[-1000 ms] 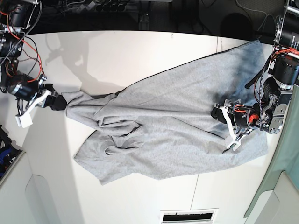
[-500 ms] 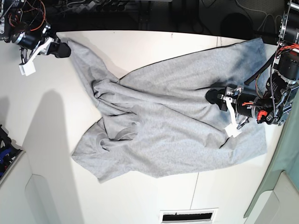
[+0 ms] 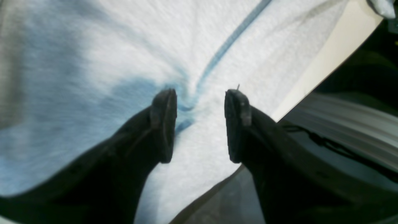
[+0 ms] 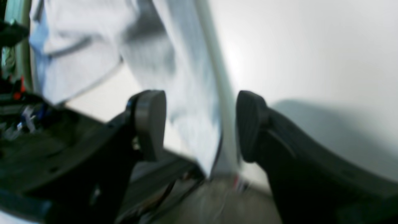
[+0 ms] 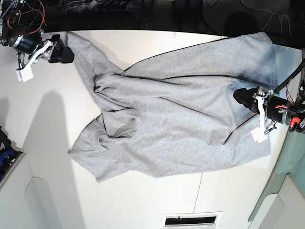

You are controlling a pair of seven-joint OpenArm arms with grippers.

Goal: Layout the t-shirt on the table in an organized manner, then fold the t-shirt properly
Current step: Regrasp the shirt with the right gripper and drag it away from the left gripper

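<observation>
The light grey t-shirt point(image 5: 181, 114) lies rumpled across the white table point(image 5: 143, 200), bunched and folded at its left half; no lettering shows. My left gripper point(image 5: 239, 97) hovers over the shirt's right part, near the table's right edge. In the left wrist view it point(image 3: 200, 102) is open over the fabric point(image 3: 93, 46), with a pinched crease between the jaws. My right gripper point(image 5: 66, 53) is at the far left corner, beside the shirt's stretched corner. In the blurred right wrist view it point(image 4: 200, 109) is open, with the shirt's edge point(image 4: 186, 62) behind the gap.
A pale green panel point(image 5: 286, 162) stands past the table's right edge. A vent slot point(image 5: 190, 221) sits at the near edge. Cables and dark gear point(image 5: 95, 7) line the far side. A thin seam point(image 5: 198, 191) crosses the table.
My right gripper carried the shirt's corner from mid-left up to the far left corner. My left gripper rose, and the shirt spread out wider.
</observation>
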